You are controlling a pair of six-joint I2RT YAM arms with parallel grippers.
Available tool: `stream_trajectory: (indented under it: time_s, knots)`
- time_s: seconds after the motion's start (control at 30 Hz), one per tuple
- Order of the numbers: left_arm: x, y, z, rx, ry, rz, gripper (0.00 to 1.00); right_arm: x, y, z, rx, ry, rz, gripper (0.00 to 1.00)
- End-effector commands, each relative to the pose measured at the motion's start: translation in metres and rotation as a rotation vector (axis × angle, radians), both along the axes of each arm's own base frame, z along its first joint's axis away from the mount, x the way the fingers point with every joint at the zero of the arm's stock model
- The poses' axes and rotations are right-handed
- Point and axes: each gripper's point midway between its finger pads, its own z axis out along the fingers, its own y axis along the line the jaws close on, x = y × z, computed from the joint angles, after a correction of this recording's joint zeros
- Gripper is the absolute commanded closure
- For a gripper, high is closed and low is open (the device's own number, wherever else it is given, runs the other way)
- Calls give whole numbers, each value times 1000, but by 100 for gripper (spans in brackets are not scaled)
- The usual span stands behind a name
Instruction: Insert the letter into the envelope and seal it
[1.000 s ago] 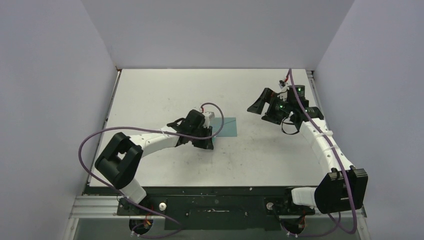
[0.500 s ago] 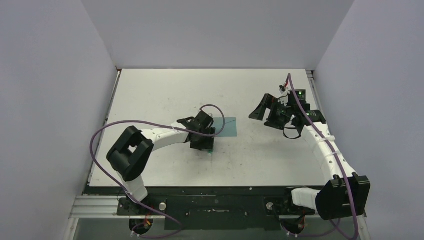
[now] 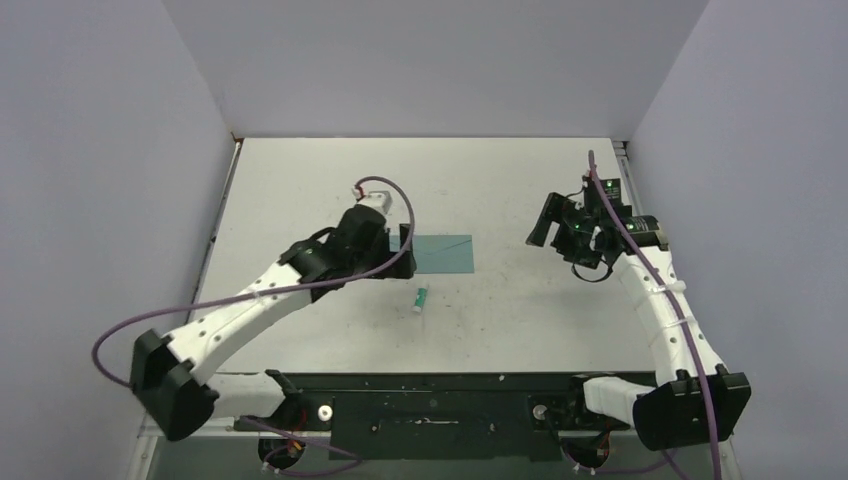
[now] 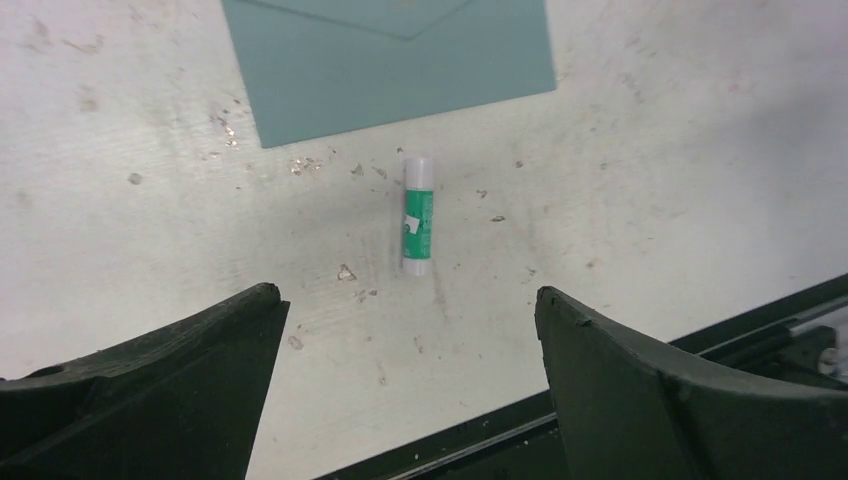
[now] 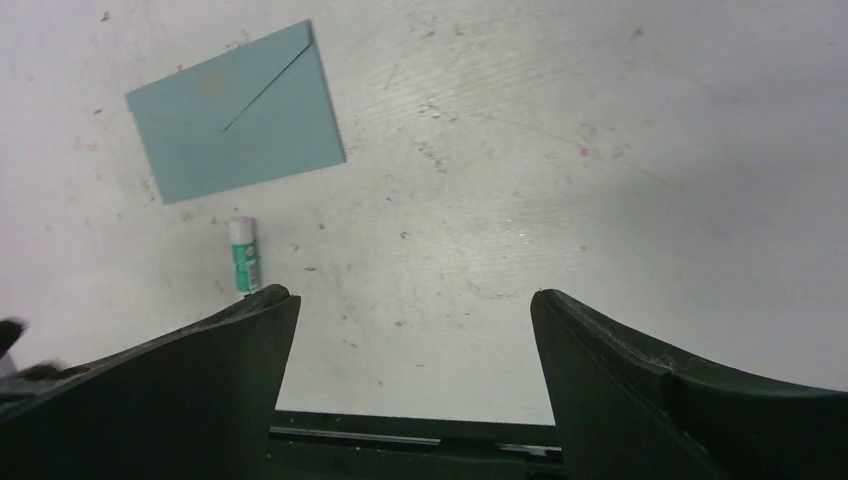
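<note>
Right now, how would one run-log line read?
left gripper: open, empty | right gripper: open, empty | envelope: flat, flap down | glue stick: lying near envelope

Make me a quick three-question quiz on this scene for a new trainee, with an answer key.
1. True or false: the glue stick lies on top of the envelope.
2. What does the left gripper hold? A: the glue stick. B: the envelope. C: nothing.
3. Fill in: the jaws of the right gripper stand ____ (open or shut).

Key: 1 false, it lies beside the envelope, not touching. 2 C. 3 open.
</note>
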Motion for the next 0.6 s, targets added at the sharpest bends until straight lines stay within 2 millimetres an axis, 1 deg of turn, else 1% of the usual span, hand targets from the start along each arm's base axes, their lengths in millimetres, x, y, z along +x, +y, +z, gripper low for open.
stream_trajectory:
  time_s: [0.0,0.03,0.1,0.17,0.27,0.3,0.4,0.47,0.57]
  knots:
    - [-16,53,88,-57,-208,117,4,-14,-53,42,-220,-59,-174,10]
    - [-23,70,101,-61,-240,164,4,-17,-60,50,-249,-74,-191,10]
    - [-37,105,134,-91,-331,254,4,-23,-68,69,-285,-115,-211,10]
    - [-56,139,170,-152,-440,323,4,-28,-75,88,-311,-160,-230,10]
    - [-79,180,207,-216,-558,406,4,-35,-83,116,-332,-225,-250,10]
    - [-86,192,215,-226,-585,430,4,-37,-84,125,-336,-246,-254,10]
    - [-104,218,233,-261,-639,478,4,-42,-85,148,-330,-297,-255,10]
    - [-111,228,237,-259,-656,487,4,-45,-84,157,-329,-318,-244,10]
    - [-116,234,235,-234,-648,485,4,-47,-84,161,-332,-328,-235,10]
